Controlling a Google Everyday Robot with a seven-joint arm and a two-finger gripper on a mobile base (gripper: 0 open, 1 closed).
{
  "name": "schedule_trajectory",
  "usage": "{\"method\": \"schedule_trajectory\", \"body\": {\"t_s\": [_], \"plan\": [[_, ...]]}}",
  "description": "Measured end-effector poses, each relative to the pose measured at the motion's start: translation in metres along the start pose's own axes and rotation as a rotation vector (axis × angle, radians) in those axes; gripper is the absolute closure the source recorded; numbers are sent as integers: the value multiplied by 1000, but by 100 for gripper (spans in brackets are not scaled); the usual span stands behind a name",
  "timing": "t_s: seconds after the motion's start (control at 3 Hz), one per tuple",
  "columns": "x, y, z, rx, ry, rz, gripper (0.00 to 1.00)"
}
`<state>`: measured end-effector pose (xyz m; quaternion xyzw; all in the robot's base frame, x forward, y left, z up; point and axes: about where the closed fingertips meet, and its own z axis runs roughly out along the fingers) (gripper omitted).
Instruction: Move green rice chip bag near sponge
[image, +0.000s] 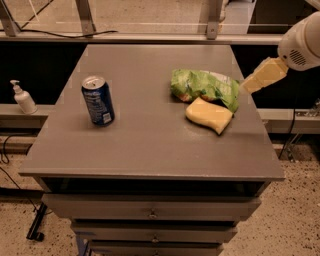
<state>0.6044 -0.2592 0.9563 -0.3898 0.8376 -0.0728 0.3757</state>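
The green rice chip bag (205, 85) lies wrinkled on the grey table, right of centre. The pale yellow sponge (209, 115) lies just in front of it, touching or almost touching the bag's front edge. My gripper (246, 85) hangs at the right, its pale yellow fingers pointing down-left toward the bag's right end. It is clear of the bag and holds nothing.
A blue soda can (98, 100) stands upright on the left half of the grey table (150, 150). A white pump bottle (23, 98) stands on a ledge left of the table. Drawers sit below the table front.
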Motion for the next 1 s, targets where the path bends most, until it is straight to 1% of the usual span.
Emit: {"method": "schedule_trajectory", "body": {"t_s": [0.33, 0.67, 1.0], "plan": [[-23, -34, -55, -3, -137, -28, 0], [-55, -58, -107, 44, -257, -65, 0], [-62, -60, -114, 53, -273, -70, 0]]}}
